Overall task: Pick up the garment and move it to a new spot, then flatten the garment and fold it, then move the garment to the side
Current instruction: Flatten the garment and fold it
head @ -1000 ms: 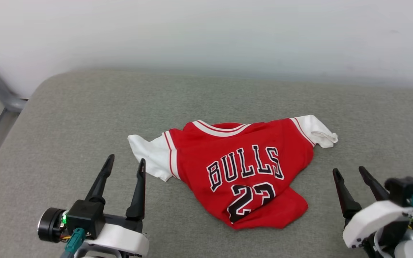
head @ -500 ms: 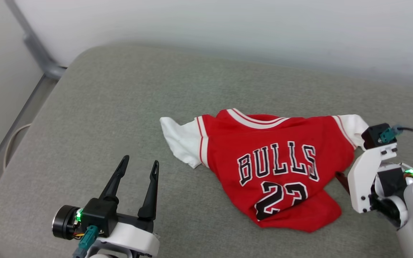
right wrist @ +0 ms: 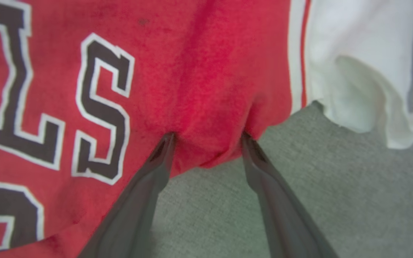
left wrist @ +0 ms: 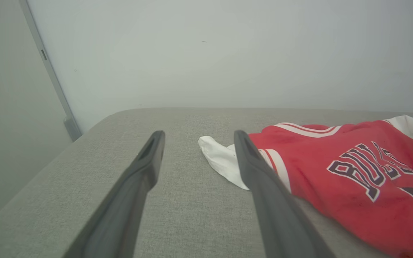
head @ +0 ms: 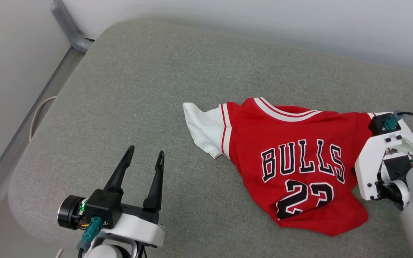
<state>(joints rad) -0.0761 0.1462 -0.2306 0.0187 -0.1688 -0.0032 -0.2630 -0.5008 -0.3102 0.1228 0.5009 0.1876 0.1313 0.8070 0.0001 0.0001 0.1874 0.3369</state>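
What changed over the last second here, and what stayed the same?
The right claw swung in from the lower right to the edge of the jersey near its white sleeve; its open tips now press into the red fabric, nothing gripped yet. The head camera turned, so the jersey's shift in view is not its own. The left claw stayed open over the cushion; the jersey lies crumpled as before.

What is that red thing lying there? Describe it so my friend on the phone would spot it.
Start at the wide grey cushion against the pale wall. Toward its right side lies the garment, rumpled, front up. What marks it out: red cloth, white short sleeves, black BULLS 23 lettering outlined in white.
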